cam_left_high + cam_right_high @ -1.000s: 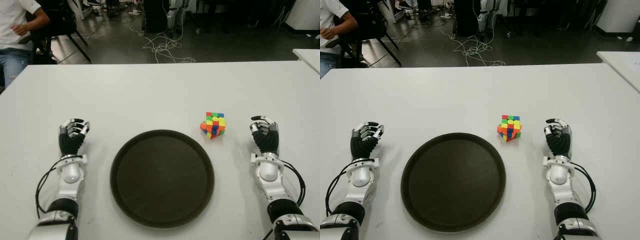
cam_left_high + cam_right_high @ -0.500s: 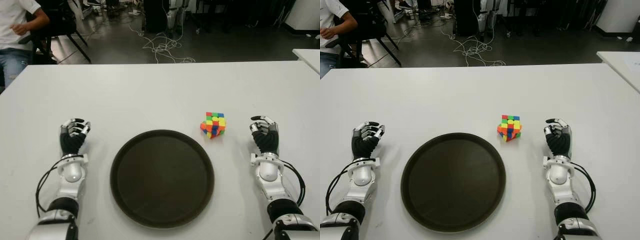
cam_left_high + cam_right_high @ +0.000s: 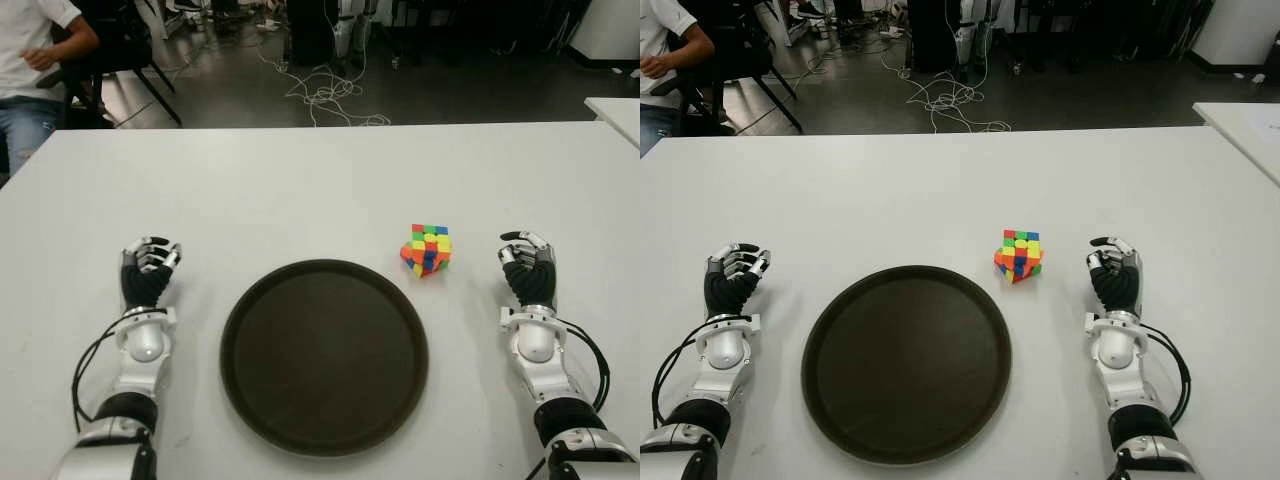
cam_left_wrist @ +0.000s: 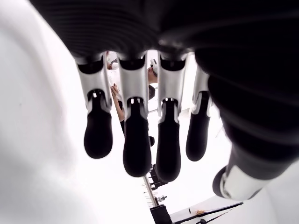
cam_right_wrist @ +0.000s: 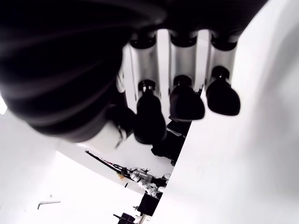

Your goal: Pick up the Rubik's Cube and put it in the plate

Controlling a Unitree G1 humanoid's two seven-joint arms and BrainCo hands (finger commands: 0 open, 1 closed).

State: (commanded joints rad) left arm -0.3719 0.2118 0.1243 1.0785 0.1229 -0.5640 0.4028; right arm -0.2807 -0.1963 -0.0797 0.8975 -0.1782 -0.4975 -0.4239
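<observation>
The Rubik's Cube [image 3: 427, 249] lies on the white table [image 3: 300, 190], sitting flat with its lower part twisted, just beyond the right rim of the dark round plate [image 3: 324, 355]. Nothing is in the plate. My right hand [image 3: 528, 268] shows to the right of the cube, about a hand's width away and not touching it. Its fingers [image 5: 182, 100] hang relaxed and hold nothing. My left hand [image 3: 148, 270] shows left of the plate, with its fingers [image 4: 135, 140] loosely bent and nothing in them.
A seated person [image 3: 30, 60] is at the far left behind the table. Cables [image 3: 325, 95] lie on the dark floor beyond the table's far edge. The corner of a second white table [image 3: 615, 112] shows at the right.
</observation>
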